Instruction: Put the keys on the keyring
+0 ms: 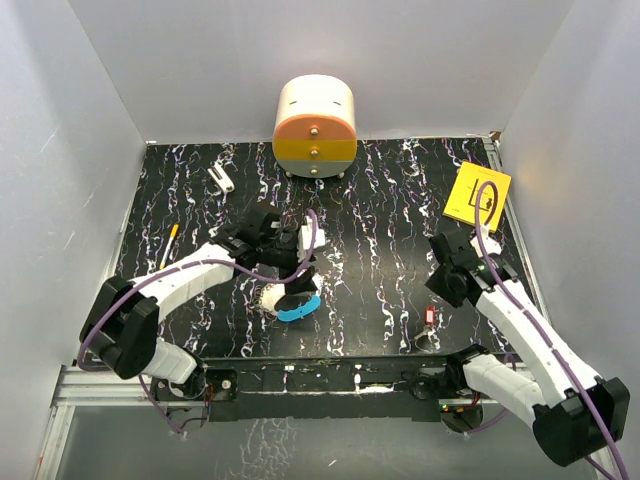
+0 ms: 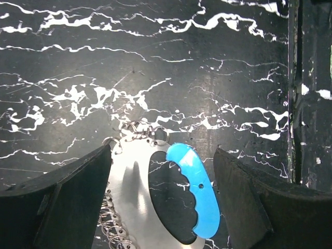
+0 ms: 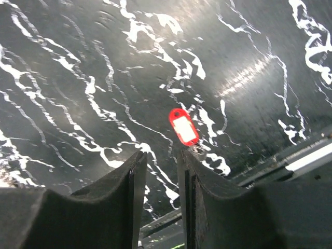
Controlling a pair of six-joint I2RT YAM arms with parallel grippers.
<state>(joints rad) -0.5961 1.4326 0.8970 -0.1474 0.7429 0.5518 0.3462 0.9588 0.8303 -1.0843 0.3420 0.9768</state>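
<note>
Seen from above, the keyring [image 1: 296, 306] half hidden beneath the left wrist, only a blue arc and a bit of white coil peeping out; in the left wrist view, lower end of the loop cut off by the frame edge, bright-blue band on the right, a pale shiny part on the left, small silvery rings bunched at its top and lower left, too glary to sort out. Spread wide, the left fingers [image 2: 72, 202], one on each side of the keyring, holding nothing; contact of the left one with the pale side impossible to judge, a clear gap between the right one and the blue band. Tiny from above, the key [image 1: 430, 316]; plainer in the right wrist view as a red tag with a white label and a small metal ring at its near end, blurred against the white veining. Flat on the table [image 1: 380, 230] near the front edge, well apart from the keyring, not joined to it. Drawn close, the right fingers [image 3: 119, 192], only a narrow slit between, gripping nothing, just short of the key. Table black with white marbled streaks, glossy, patched with glare; plain pale walls on three sides; at the back a round white, orange and yellow box [image 1: 315, 125], a yellow card [image 1: 477, 195] at the right rear, a small white clip [image 1: 222, 178] and a thin yellow stick [image 1: 172, 240] at the left
</note>
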